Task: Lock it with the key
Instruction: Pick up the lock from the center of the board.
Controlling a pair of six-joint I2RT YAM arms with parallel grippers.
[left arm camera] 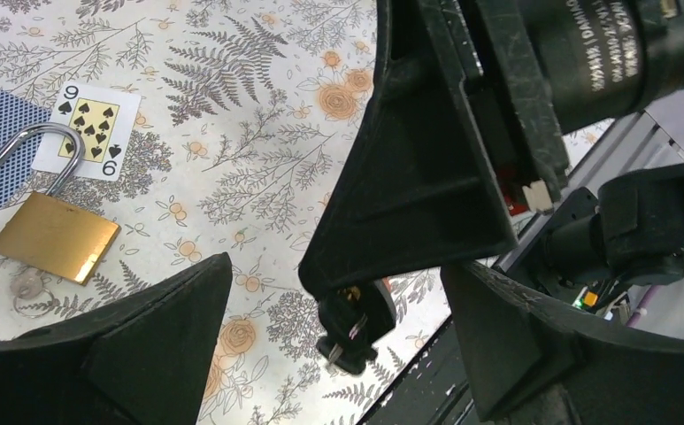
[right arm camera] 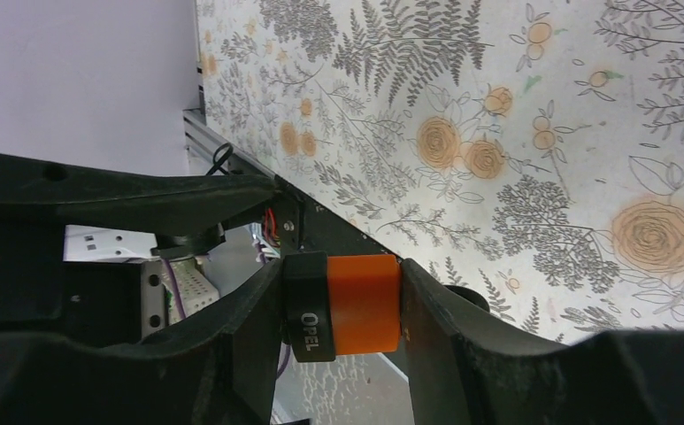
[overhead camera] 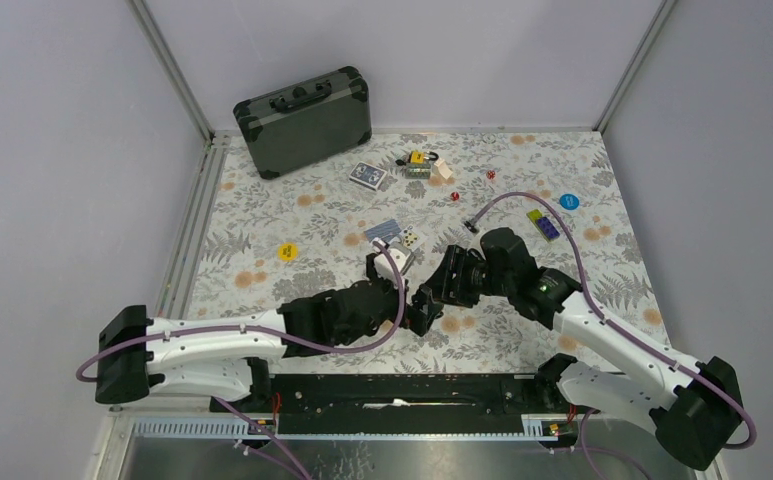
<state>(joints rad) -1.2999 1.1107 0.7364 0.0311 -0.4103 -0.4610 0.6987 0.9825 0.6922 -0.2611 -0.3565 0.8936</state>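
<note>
A brass padlock (left arm camera: 55, 235) lies flat on the floral table (left arm camera: 258, 133), its steel shackle swung open over a playing card. My right gripper (right arm camera: 342, 305) is shut on the key (right arm camera: 360, 301), which has a black head marked OPEL and an orange body. In the left wrist view the key (left arm camera: 351, 323) hangs below the right gripper's fingers (left arm camera: 426, 177), a thin metal tip showing, above the table near its front edge. My left gripper (left arm camera: 336, 283) is open wide, its fingers on either side of the right gripper's tip. In the top view both grippers (overhead camera: 414, 303) meet near the table's middle front.
A dark case (overhead camera: 304, 120) stands at the back left. Playing cards (overhead camera: 368, 176), red dice (overhead camera: 455, 196), a blue disc (overhead camera: 569, 201), a yellow disc (overhead camera: 286, 252) and a purple-yellow block (overhead camera: 542, 224) lie scattered. A nine of spades (left arm camera: 90, 128) sits by the padlock.
</note>
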